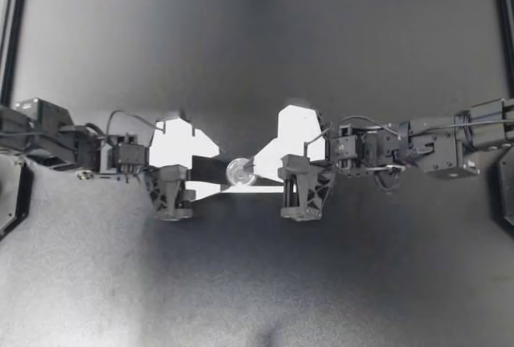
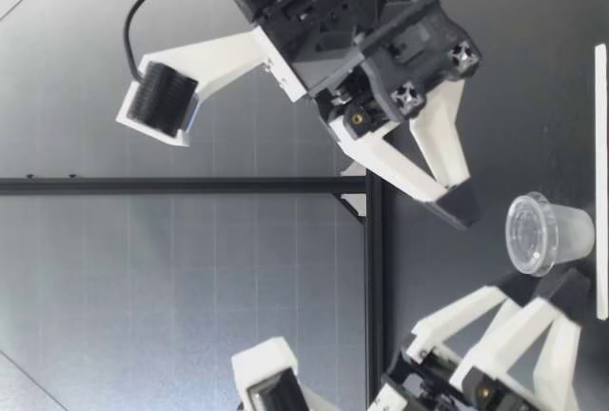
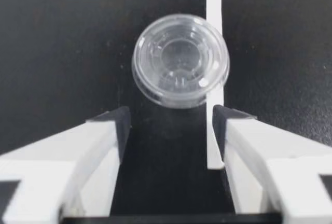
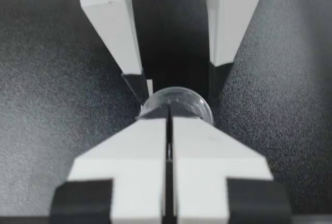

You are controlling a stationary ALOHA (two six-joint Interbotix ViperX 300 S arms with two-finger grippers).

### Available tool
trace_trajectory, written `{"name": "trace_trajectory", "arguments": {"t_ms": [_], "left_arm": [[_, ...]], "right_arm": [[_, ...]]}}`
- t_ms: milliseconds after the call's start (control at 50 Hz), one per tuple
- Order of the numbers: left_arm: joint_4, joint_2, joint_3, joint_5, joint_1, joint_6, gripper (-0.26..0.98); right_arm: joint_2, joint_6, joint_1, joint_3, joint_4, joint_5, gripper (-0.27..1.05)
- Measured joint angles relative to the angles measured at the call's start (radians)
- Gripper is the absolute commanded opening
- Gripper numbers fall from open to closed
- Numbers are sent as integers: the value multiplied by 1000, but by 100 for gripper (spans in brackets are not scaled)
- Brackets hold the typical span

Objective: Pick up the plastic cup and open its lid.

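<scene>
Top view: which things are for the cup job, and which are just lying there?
For the job:
cup
lid, on the cup
left end effector, open
right end effector, shut

Just lying there:
white strip on the table

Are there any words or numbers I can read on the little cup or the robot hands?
No text: I can read no words, numbers or signs anywhere. The clear plastic cup and its lid are plain, and my left gripper, my right gripper and the dark table show no print.
</scene>
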Motion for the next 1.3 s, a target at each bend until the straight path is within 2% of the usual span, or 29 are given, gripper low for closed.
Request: {"name": "trace_trajectory", "arguments": {"t_ms": [440,1100,1300], "left_arm": [[0,61,-51,-3,-2,0,53],[0,66,-55,-2,-6,-2,53],[2,64,-57,0,-6,-9,52]], "right_arm": [[35,0,-3,0,2,5,-19],[61,2,-12,-3,3,61,-19],[75,2,-12,-43,3,60,-19]]}}
